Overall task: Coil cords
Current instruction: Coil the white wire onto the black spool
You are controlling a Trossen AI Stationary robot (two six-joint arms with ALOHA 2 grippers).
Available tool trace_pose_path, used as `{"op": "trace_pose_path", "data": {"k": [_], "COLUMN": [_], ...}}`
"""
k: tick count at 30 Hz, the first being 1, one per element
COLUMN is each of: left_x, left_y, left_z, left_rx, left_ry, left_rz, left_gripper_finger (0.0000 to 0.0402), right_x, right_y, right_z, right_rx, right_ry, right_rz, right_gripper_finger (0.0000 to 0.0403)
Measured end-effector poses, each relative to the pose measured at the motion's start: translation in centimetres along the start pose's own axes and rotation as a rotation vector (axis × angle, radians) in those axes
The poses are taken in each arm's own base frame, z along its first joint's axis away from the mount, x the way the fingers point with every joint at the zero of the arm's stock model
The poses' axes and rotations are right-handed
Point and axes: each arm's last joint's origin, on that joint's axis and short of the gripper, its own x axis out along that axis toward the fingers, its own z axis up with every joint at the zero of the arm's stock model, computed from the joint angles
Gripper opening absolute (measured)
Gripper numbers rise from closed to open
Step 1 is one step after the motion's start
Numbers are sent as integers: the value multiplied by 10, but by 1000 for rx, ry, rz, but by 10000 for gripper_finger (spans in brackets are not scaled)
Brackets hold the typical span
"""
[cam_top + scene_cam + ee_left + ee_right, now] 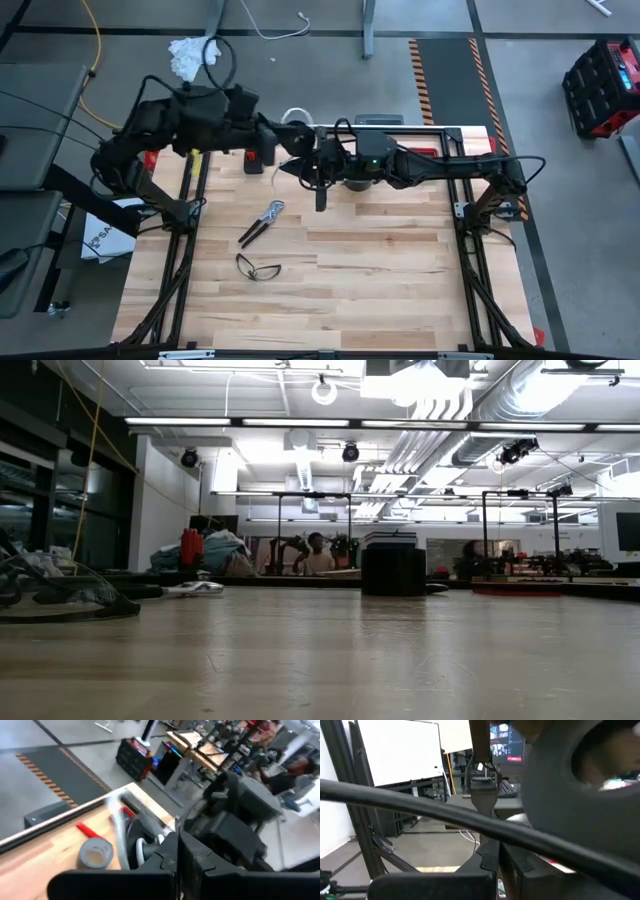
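Open room: bare table boards lie right of the pliers and towards the near edge. Both arms crowd the far edge beyond the pliers.

Count: one pliers, one pair of safety glasses just nearside of them, one grey tape roll, one cord.

Cord: thin white loop held up between the grippers, beyond the pliers, mostly hidden by the arms; spool not discernible.

Left gripper and right gripper: fingers pressed together, holding the white cord up between them.
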Motion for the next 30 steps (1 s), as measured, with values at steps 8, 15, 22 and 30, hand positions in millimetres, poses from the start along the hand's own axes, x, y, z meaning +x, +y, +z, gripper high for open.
{"op": "trace_pose_path", "data": {"k": [8,15,22,30], "left_x": [-18,-43,-33,-5], "left_y": [20,55,94,109], "left_z": [3,7,2,-11], "left_rx": [16,-46,-137,-242], "left_ry": [-33,-174,-243,-70], "left_rz": [89,105,13,-256], "left_gripper_finger": [0,0,0,0], "right_x": [0,0,-1,-5], "right_y": [-4,-4,-14,-34], "right_z": [-2,-5,-10,-9], "right_rx": [2,-2,-1,6], "right_ry": [24,54,102,121], "right_rz": [-10,-11,-36,-87], "right_gripper_finger": [0,0,0,0]}}
